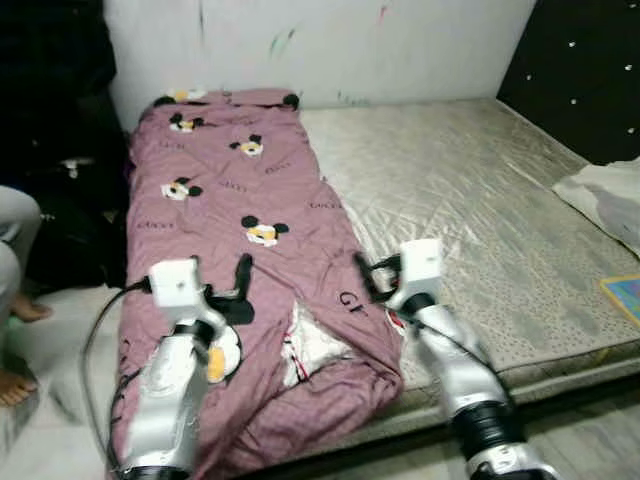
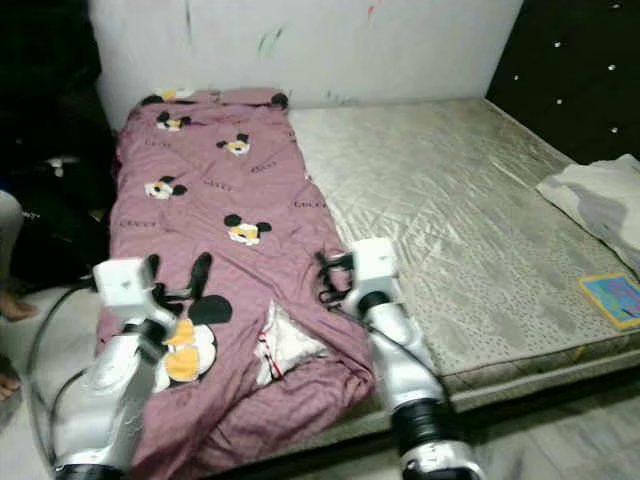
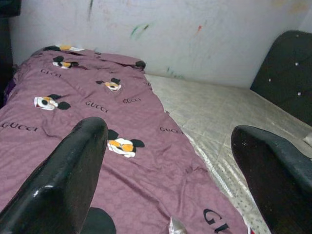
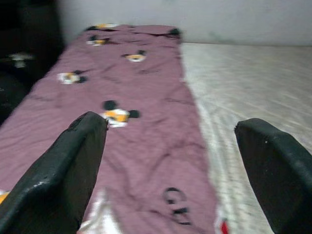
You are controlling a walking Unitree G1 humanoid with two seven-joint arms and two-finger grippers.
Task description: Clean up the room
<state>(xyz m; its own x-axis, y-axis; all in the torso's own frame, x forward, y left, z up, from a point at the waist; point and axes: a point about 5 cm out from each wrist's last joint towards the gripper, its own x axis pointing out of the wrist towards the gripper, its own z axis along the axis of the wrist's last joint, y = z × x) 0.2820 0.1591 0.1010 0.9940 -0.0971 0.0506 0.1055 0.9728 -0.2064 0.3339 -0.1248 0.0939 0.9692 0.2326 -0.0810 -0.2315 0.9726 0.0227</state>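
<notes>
both grippers, left gripper (image 1: 228,283) and right gripper (image 1: 372,277), hover spread above purple blanket (image 1: 230,190).

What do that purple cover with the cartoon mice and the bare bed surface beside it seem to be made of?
The purple cover looks like soft matte woven fabric, probably cotton or a blend: it creases and bunches at the near end. The bare mattress looks like quilted synthetic with a slight sheen: stitched diamond lines catch the light. Both are guesses from looks alone.
</notes>
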